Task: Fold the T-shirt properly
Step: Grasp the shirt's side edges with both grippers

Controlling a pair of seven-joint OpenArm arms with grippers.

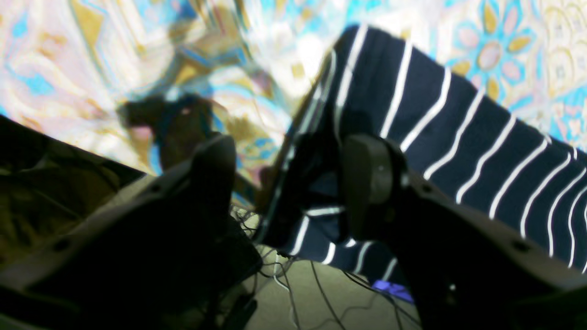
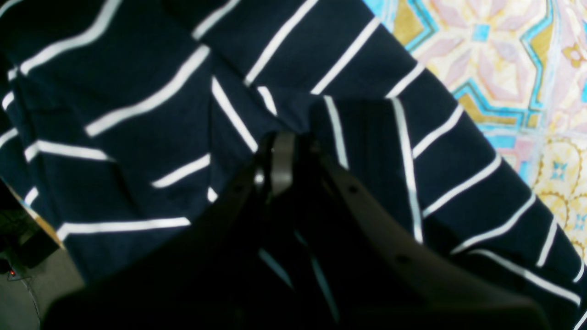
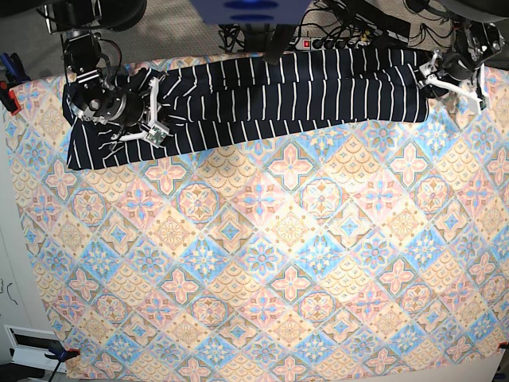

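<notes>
the t-shirt (image 3: 262, 99) lies folded into a long dark band with white pinstripes along the far edge of the tabletop, on the pastel patterned tablecloth (image 3: 270, 255). the left gripper (image 1: 286, 183) sits at the band's end on the base view's right, its jaws spread wide with a hanging corner of striped cloth between them, gripping nothing. the right gripper (image 2: 284, 158) is at the opposite end, jaws closed tight on a bunched fold of the t-shirt. cables (image 1: 293, 284) trail on the floor below the table edge.
</notes>
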